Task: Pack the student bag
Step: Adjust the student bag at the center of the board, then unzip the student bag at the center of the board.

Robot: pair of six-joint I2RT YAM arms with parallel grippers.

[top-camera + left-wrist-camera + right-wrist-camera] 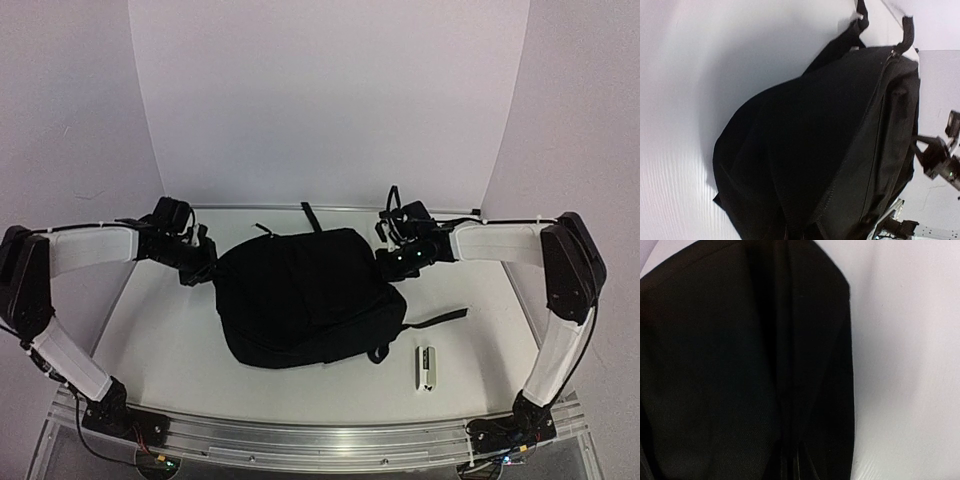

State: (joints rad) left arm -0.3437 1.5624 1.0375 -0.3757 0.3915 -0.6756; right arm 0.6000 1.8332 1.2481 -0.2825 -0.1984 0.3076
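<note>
The student bag (305,295), a large black fabric backpack, lies flat in the middle of the white table, zipped, with a strap (437,319) trailing to the right. My left gripper (204,266) is at the bag's left edge and my right gripper (393,263) at its upper right edge. In the left wrist view the bag (830,145) fills most of the frame, with white table showing along the left. The right wrist view shows black cloth (740,365) gathered into a pinch at the gripper (792,467). Both sets of fingers are mostly hidden by fabric.
A small white and black object (427,367) lies on the table near the front right, just beyond the bag's lower corner. White walls stand behind and at both sides. The right arm (940,160) shows past the bag in the left wrist view.
</note>
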